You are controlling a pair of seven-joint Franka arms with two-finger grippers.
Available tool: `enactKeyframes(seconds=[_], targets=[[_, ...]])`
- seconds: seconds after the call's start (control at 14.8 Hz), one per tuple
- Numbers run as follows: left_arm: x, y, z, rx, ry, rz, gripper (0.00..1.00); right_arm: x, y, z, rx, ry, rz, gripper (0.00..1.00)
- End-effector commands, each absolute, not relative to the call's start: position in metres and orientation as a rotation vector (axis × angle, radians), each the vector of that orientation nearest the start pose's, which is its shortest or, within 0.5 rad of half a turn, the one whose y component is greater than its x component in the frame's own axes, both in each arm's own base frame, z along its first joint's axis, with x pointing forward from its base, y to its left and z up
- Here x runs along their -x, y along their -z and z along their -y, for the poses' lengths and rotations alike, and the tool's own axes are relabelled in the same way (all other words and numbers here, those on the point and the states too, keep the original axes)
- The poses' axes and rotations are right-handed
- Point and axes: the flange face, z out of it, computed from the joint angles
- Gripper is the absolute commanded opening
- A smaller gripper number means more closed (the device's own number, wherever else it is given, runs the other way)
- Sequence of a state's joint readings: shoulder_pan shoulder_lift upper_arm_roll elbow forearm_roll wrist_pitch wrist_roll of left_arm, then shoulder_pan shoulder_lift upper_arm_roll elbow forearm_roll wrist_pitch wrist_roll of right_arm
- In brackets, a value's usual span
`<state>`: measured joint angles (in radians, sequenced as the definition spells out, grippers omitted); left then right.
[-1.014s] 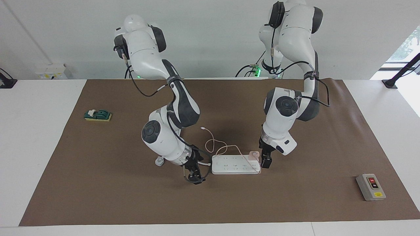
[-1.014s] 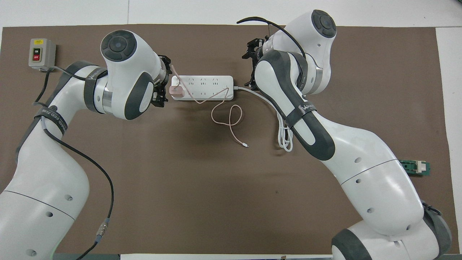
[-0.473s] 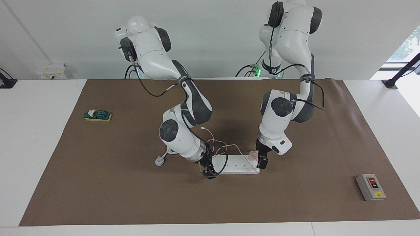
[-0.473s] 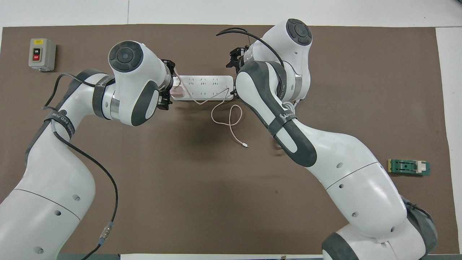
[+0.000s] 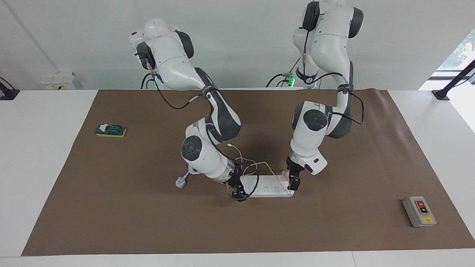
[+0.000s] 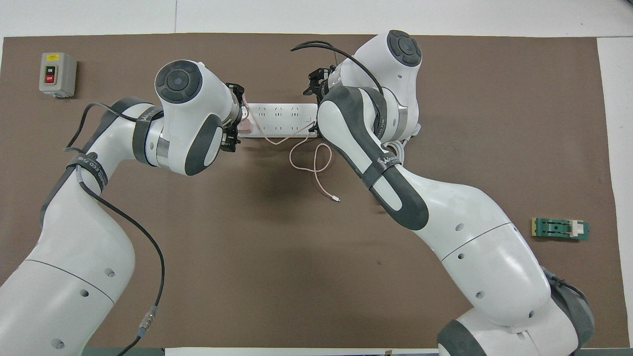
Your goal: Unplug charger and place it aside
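The pink cube-shaped charger (image 5: pixel 286 174) is sitting plugged into the smooth white power strip (image 5: pixel 266 186), its thin cable (image 5: pixel 245 163) looping nearer the robots. The left gripper (image 5: pixel 293 181) is crowding the charger, the right gripper (image 5: pixel 237 193) is covering the strip's other end; whether either is clenched or released, I cannot tell

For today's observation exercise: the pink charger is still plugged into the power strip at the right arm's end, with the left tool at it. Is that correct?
One detail is wrong. The charger sits in the power strip at the left arm's end, not the right arm's; the facing view shows it. The left tool is indeed at it, while the right tool is at the strip's right-arm end.
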<state>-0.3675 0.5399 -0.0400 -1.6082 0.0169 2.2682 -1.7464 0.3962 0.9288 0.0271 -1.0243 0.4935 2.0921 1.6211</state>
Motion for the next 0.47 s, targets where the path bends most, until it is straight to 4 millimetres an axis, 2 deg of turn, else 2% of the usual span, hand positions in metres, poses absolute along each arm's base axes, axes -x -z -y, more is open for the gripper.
enactKeyframes(seconds=[0.0,0.41], targets=[[-0.6356,-0.3284,0.2739,2.545,0.12,2.021,1.0,-0.7158,-0.2969,-0.3477,2.032,-0.472,-1.813,1.0],[-0.6359,-0.3291,0.274,2.544,0.121,2.024,1.0,-0.7112,-0.2907,-0.3572,2.012,-0.474,-1.811,1.0]])
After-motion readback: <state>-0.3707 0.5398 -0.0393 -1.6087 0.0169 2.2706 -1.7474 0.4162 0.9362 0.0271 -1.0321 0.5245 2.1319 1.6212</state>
